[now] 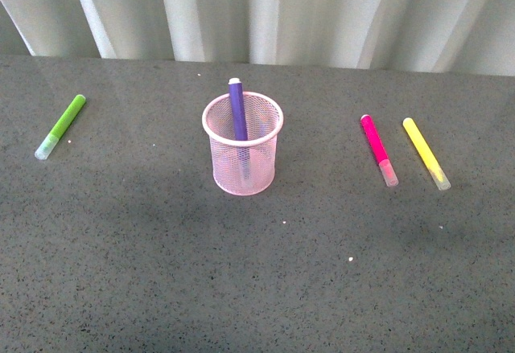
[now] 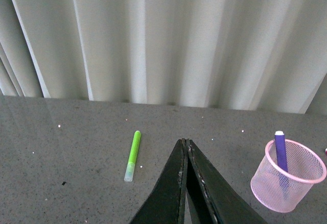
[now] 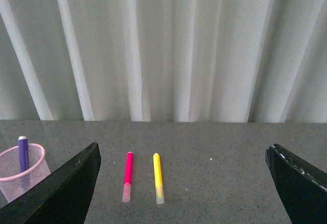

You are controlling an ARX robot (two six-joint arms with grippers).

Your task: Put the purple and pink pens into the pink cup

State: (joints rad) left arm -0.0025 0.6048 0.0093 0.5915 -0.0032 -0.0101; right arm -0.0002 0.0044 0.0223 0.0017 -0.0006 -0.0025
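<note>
Purple pen (image 1: 238,112) in pink cup (image 1: 261,160) at centre of counter (image 1: 161,272), pink pen (image 1: 376,148) lying nearer right edge, left gripper (image 2: 184,142) pressed together, right gripper (image 3: 184,150) spread

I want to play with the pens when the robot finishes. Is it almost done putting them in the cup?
Halfway. Done: the purple pen stands inside the pink cup. In hand: nothing; the left gripper is shut and empty, the right gripper open and empty. Left: the pink pen lies on the table beside the yellow pen, not yet in the cup.
</note>
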